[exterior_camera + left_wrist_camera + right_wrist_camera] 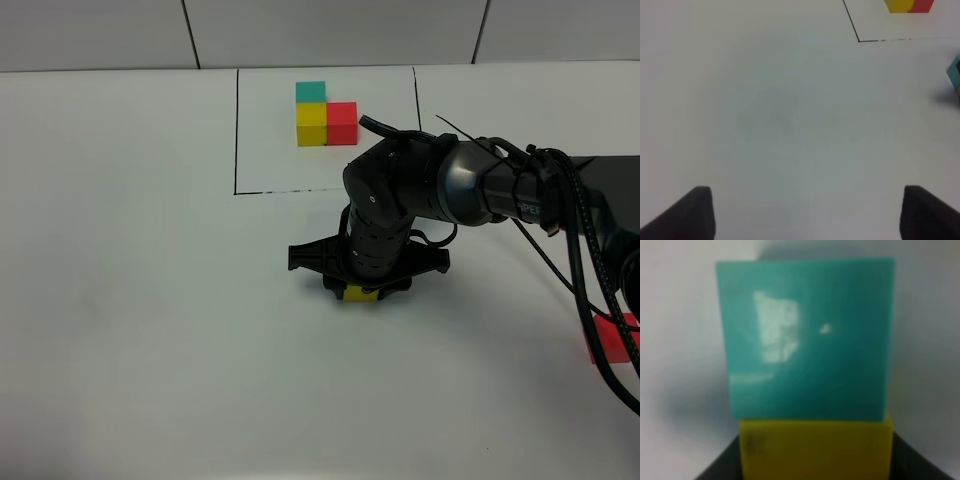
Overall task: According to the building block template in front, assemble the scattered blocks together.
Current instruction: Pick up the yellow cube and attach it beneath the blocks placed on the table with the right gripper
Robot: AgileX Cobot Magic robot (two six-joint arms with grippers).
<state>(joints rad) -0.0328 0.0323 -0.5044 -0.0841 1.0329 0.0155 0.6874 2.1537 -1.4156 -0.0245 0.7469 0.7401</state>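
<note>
The building block template [325,112], a teal, yellow and red L of cubes, sits inside a thin black outline at the back; its yellow and red cubes also show in the left wrist view [908,5]. My right gripper [358,290] points down at the table's middle, shut on the loose yellow block [358,294]. In the right wrist view the yellow block [815,450] touches the loose teal block [807,340], which the arm hides in the high view. The loose red block [612,338] lies far right. My left gripper [807,212] is open over bare table.
The right arm's black cables [585,260] hang across the right side and partly cover the red block. The teal block's edge [955,72] shows at the border of the left wrist view. The table is white, with a tiled wall behind.
</note>
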